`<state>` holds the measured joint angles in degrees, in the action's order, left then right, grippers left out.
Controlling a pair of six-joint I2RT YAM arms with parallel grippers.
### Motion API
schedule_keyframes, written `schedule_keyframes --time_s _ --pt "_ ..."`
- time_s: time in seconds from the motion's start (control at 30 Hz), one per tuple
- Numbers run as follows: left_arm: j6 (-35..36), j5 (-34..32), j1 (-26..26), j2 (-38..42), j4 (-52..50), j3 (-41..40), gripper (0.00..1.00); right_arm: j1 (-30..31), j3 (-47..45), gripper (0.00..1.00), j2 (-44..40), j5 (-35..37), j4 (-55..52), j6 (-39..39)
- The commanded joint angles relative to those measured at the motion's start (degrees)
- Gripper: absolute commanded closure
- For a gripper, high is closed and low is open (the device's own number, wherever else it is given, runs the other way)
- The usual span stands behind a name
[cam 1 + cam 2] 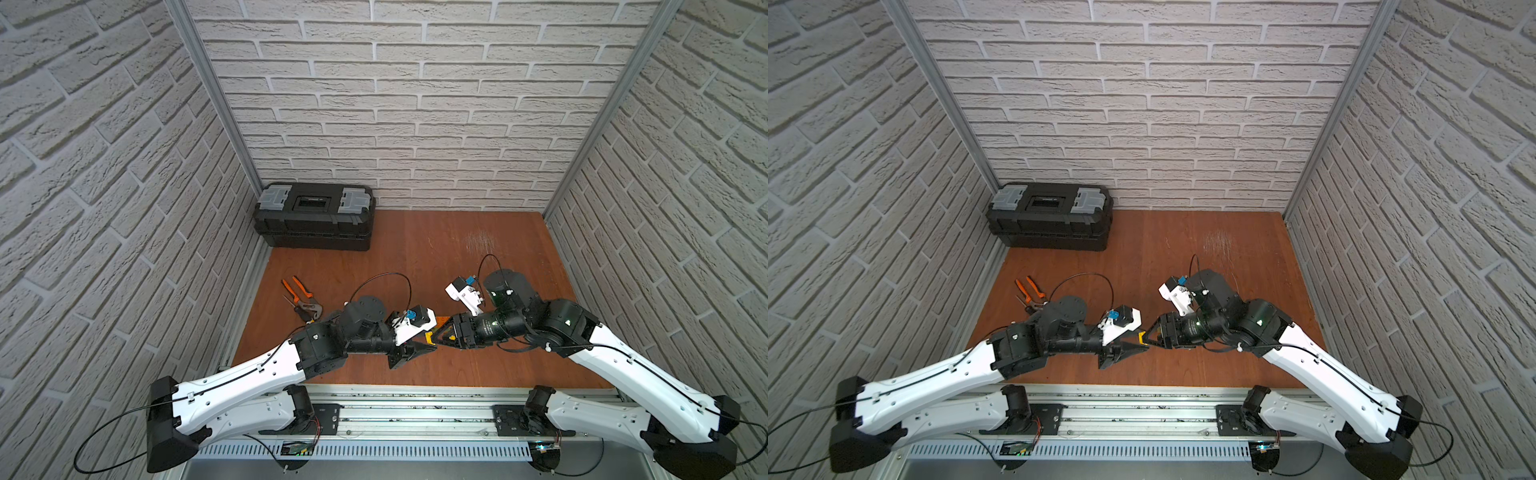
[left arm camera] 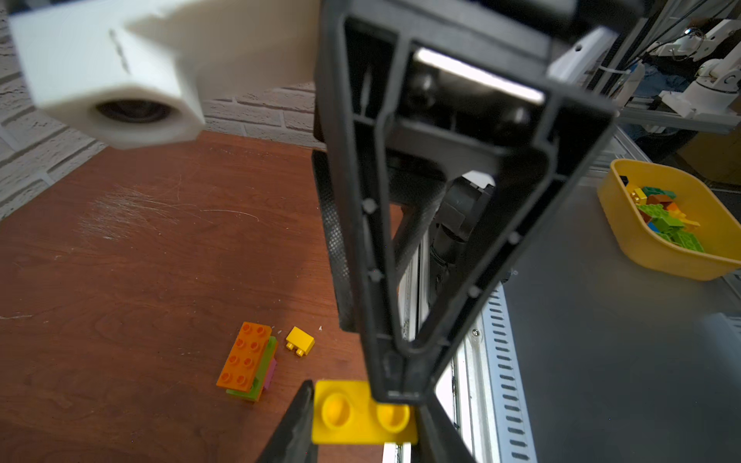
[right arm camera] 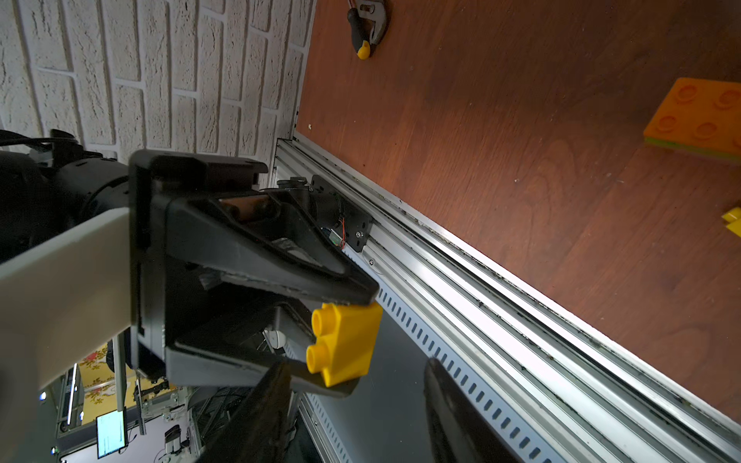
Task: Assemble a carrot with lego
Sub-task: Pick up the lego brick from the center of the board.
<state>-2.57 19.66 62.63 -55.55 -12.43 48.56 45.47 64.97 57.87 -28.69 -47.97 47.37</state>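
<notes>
Clamped by its flat sides in the left pincer (image 3: 359,340), held clear of the bench (image 2: 140,280): small yellow plastic brick with 2 studs (image 2: 353,417), studs turned back toward that wrist, hollow underside outward, probably so as to pass it over to the right pincer. Flanking it with jaws well parted and gripping nothing: right pincer (image 3: 357,377). Lying flat on the wood below, studs up: part-built carrot of orange, lime-green and pink bricks (image 2: 246,362), seemingly ready to receive. Just beside it, loose: 1 more small yellow brick (image 2: 300,340).
</notes>
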Motion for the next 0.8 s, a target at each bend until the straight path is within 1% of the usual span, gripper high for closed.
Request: schedule_keyframes --time_s 0.0,0.27,0.37,0.57,0.77 --pt "-0.2 1.7 -0.5 -0.6 0.1 2.2 0.77 0.7 0.9 0.45 -0.6 1.1 2.2 0.5" --pt "-0.1 2.5 -0.5 -4.3 -0.7 3.9 0.78 4.5 -0.1 0.51 1.2 2.1 3.9 1.8" --pt "0.0 2.7 -0.5 -5.3 -1.3 4.5 0.79 5.4 0.0 0.55 1.4 3.0 3.8 2.2" --pt "0.1 2.7 -0.5 -5.2 -0.8 4.6 0.79 6.1 -1.1 0.62 2.2 4.8 2.8 2.3" --pt "0.2 2.9 -0.5 -5.0 -0.1 4.7 0.79 7.0 -2.0 0.65 4.2 6.5 1.8 2.2"
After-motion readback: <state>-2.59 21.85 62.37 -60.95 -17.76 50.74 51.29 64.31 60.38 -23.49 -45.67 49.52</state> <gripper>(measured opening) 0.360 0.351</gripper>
